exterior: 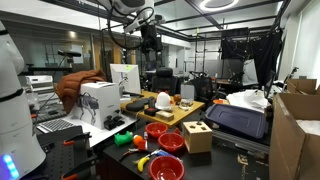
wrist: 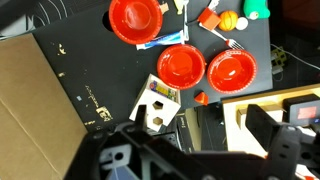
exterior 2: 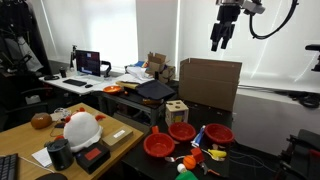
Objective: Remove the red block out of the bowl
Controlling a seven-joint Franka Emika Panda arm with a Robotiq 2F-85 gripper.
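Note:
In the wrist view a tiny red block (wrist: pixel 201 98) lies on the black table, outside the bowls, just below the gap between two red bowls (wrist: pixel 181 65) (wrist: pixel 231 70). A third red bowl (wrist: pixel 136 18) sits further up. All three look empty. My gripper (wrist: pixel 200 125) is open and holds nothing; its dark fingers frame the bottom of the view. In both exterior views the gripper (exterior: pixel 150 40) (exterior 2: pixel 222 30) hangs high above the table, well clear of the bowls (exterior: pixel 171 142) (exterior 2: pixel 182 131).
A wooden shape-sorter box (wrist: pixel 155 103) (exterior: pixel 197 135) (exterior 2: pixel 176 110) stands beside the bowls. A red block (wrist: pixel 209 17), an orange ball (wrist: pixel 228 21) and a green piece (wrist: pixel 257 8) lie near the table's near edge. A cardboard box (exterior 2: pixel 209 82) stands behind.

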